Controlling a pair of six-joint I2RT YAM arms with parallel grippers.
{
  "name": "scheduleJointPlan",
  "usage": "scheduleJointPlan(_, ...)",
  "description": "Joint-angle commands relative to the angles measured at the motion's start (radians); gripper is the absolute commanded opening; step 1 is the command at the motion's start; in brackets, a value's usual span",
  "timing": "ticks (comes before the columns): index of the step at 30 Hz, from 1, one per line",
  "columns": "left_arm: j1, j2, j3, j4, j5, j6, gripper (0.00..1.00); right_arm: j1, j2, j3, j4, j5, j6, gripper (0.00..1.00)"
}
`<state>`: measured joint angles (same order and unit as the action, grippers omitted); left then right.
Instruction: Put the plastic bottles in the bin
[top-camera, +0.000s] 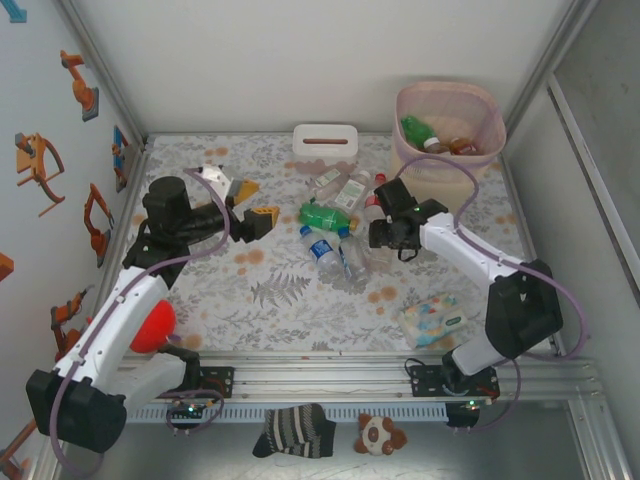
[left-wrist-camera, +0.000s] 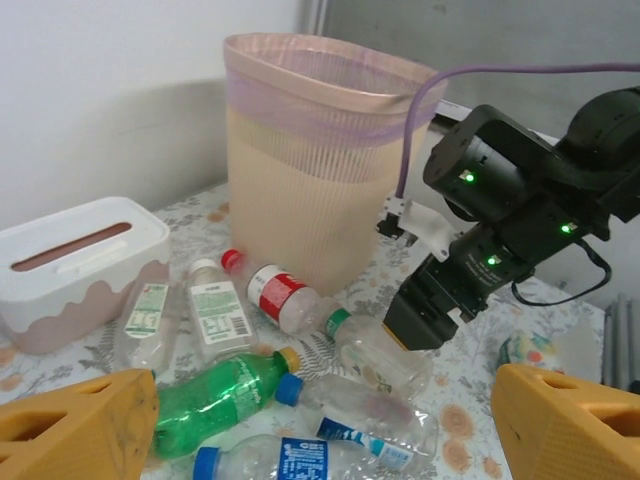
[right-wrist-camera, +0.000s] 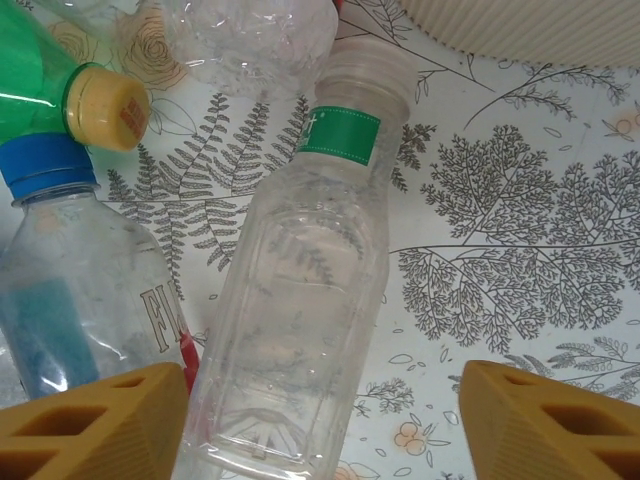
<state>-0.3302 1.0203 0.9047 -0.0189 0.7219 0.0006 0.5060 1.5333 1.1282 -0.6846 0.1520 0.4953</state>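
While left hand (left-wrist-camera: 322, 420) gapes wide and right hand (right-wrist-camera: 322, 420) is part open, a green-banded bottle (right-wrist-camera: 300, 300) lies beside the "FI" bottle (right-wrist-camera: 80, 300).

Robot lab cell: white walls (top-camera: 300, 60), aluminium rails (top-camera: 340, 366).

Clear bottle (right-wrist-camera: 300, 300) near the bin (left-wrist-camera: 310, 190): thin glossy plastic, creased. Bin wall noted as matt, ribbed plastic, with thin film over the rim. Table cover (right-wrist-camera: 520, 260) seen smooth, printed. Right fingers (right-wrist-camera: 90, 425) recorded as matt orange plastic.
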Motion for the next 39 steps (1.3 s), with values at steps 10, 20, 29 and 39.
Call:
scheduleJointPlan(10, 0.010, -0.040, 0.040, -0.126, -0.070, 0.103, 0.90, 0.009, 0.135, 0.031, 0.017, 0.065, 0.146, 0.78)
scheduleJointPlan(20, -0.012, -0.032, 0.036, -0.141, -0.130, 0.098, 0.90, 0.009, 0.239, 0.064, 0.074, 0.059, 0.188, 0.71)
scheduleJointPlan(29, -0.012, -0.029, 0.038, -0.148, -0.132, 0.098, 0.90, 0.009, 0.235, 0.043, 0.075, 0.073, 0.183, 0.63)
scheduleJointPlan(39, -0.017, -0.028, 0.039, -0.147, -0.131, 0.095, 0.90, 0.019, 0.112, 0.027, -0.015, 0.064, 0.160, 0.55)
